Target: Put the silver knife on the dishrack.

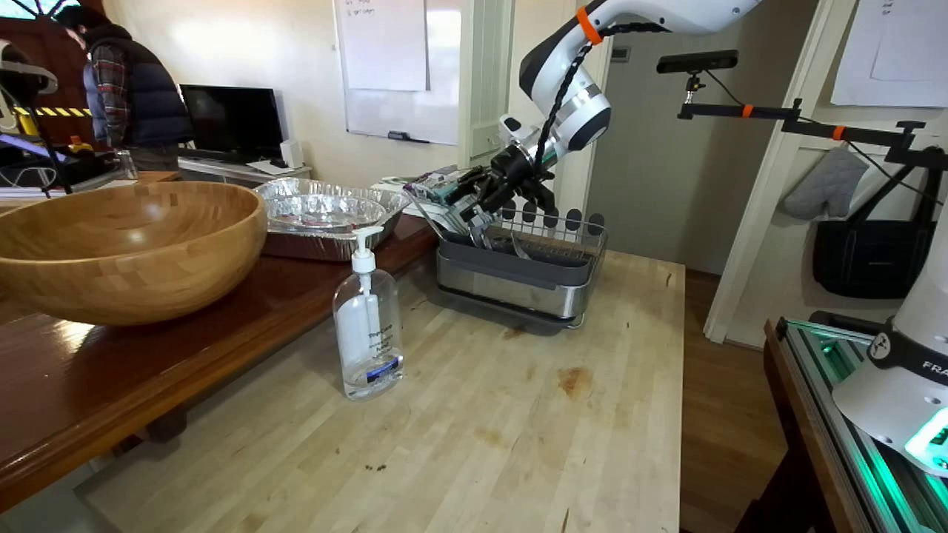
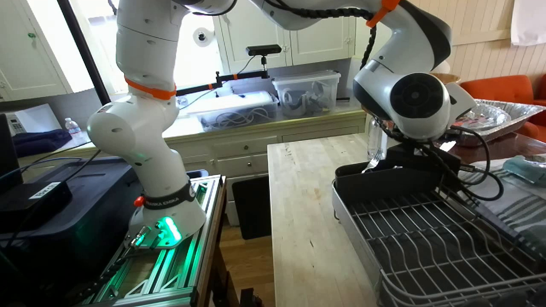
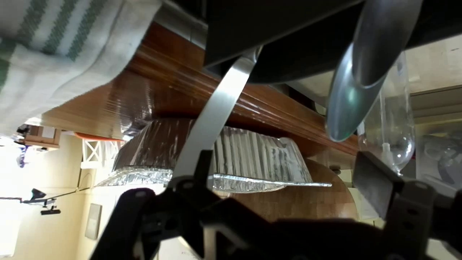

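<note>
The silver knife (image 3: 216,115) leans out of the dark utensil caddy (image 3: 285,36) in the wrist view. One end is in the caddy and the other passes behind my left-hand finger. A thin silver piece (image 1: 425,213) leaning out of the caddy in an exterior view looks like it. The dishrack (image 1: 518,292) stands on the pale table and carries the caddy; it also shows in an exterior view (image 2: 357,238). My gripper (image 3: 290,173) is open, tilted over the caddy (image 1: 511,196), with nothing between its fingers. Whether the left-hand finger touches the knife I cannot tell.
Rounded silver cutlery (image 3: 355,97) and a fork (image 2: 374,162) stick out of the caddy. Nearby are the soap bottle (image 1: 368,333), foil trays (image 1: 326,211), a wooden bowl (image 1: 133,252) and a striped towel (image 2: 520,200). Dark uprights (image 1: 574,220) line the rack's edge.
</note>
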